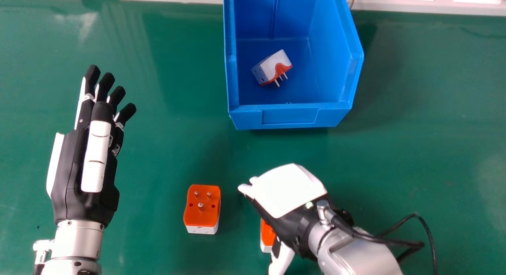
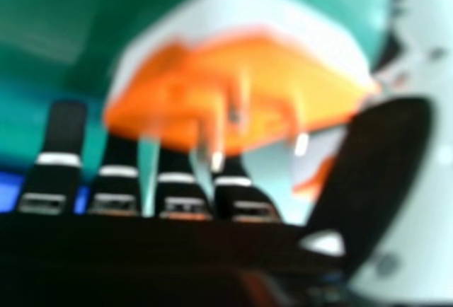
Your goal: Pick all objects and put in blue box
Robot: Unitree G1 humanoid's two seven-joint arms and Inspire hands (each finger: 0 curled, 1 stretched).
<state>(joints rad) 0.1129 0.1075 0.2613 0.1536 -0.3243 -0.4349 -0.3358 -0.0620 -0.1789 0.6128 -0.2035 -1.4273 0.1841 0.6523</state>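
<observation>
My L hand (image 1: 71, 168), at the left of the bench (image 1: 158, 160), is released: fingers straight & pointing away from me, thumb lined up w/ the palm, nothing held. My R hand (image 1: 288, 190), back uppermost, lies nearer me than the blue box (image 1: 290, 119), over part of the R adapter (image 1: 267, 234). Its fingers (image 2: 66, 126) are also released, extended and slightly apart, w/ the thumb (image 2: 379, 172) to one side. Per the R hand view, the adapter's orange pin face is close to the palm side, btwn camera & fingers; they pass behind it. Contact is hard to judge from here, so I can't say whether fingers or thumb touch it.

Mid adapter (image 1: 202, 208): on bench btwn my two hands, well apart from L, nearer R; orange face up, 3 metal pins upright, white body below. Box adapter (image 1: 276, 67): inside the blue box, on its floor, lying tilted, white w/ orange edge, pins aimed toward my side & R.

Blue box sits at the far side of the bench, approx. ctr, low front wall toward me. A black cable (image 1: 429, 231) loops off my silver R forearm (image 1: 355, 255).
</observation>
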